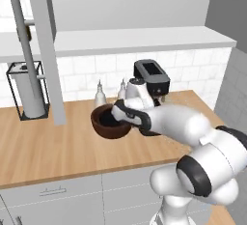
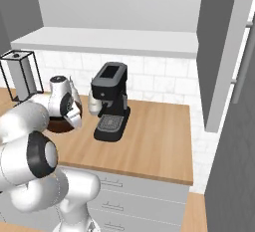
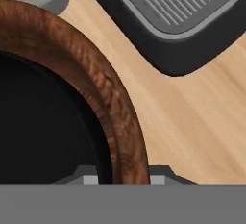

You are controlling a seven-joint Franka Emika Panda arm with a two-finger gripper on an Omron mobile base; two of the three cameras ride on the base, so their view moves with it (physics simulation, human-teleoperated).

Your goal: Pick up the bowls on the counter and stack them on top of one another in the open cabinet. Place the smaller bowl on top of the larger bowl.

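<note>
The white arm rises from the base and folds forward low over the counter [image 1: 58, 147], its forearm running level toward the back wall and its wrist bent down at the wooden bowl [image 1: 110, 122]; in the right base view the hand sits at the bowl's near right edge, hiding most of it (only a brown sliver of the bowl [image 2: 59, 124] shows below the wrist). The gripper [image 3: 120, 179] straddles the bowl's rim [image 3: 108, 98], one fingertip [image 3: 89, 179] on the dark inner side and the other on the outer side toward the bare wood; the rim passes between them, but whether the pads actually press the wood I cannot tell, since only their tops show. The bowl sits on the counter, roughly mid-depth, just left of the black coffee machine [image 2: 110, 101], whose grey drip grille [image 3: 178, 2] lies close beyond the rim in the hand view. Behind the bowl stand two white bottles [image 1: 100, 93] near the tiled wall; farther left a wire-framed holder [image 1: 26, 91] stands on the worktop. Above all this hangs the open cabinet [image 1: 144, 38] with its thick white bottom board and grey interior, its door panel [image 1: 48, 50] dropping down in front of the counter's left part.
</note>
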